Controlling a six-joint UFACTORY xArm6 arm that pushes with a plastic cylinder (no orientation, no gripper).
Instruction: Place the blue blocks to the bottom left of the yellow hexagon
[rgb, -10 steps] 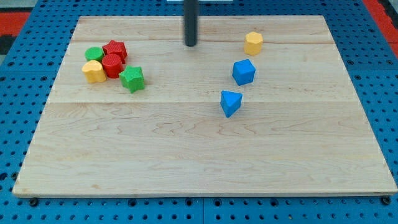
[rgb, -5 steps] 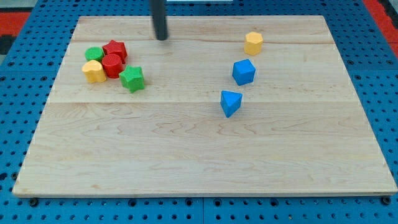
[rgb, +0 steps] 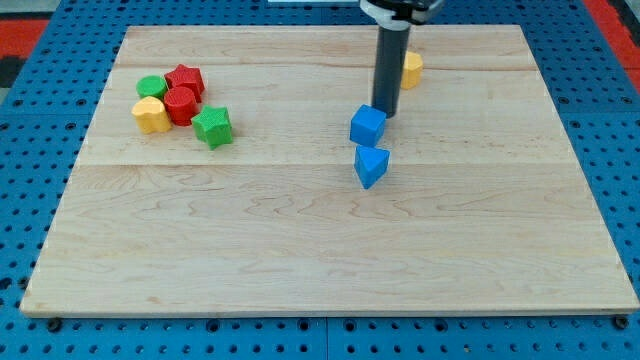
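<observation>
My tip (rgb: 386, 113) stands at the upper right edge of the blue cube (rgb: 367, 126), touching or nearly touching it. The blue triangular block (rgb: 371, 165) lies just below the cube, close to it. The yellow hexagon (rgb: 411, 69) sits up and to the right, partly hidden behind my rod. Both blue blocks lie below and left of the hexagon.
A cluster sits at the view's upper left: a green round block (rgb: 151, 87), a red star block (rgb: 186, 78), a red round block (rgb: 180, 104), a yellow block (rgb: 151, 115) and a green star block (rgb: 212, 127). The wooden board (rgb: 300, 250) lies on a blue pegboard.
My rod swung from the board's top left-centre to the right, down beside the blue cube. The blue cube has shifted left and slightly down, now closer to the triangular block.
</observation>
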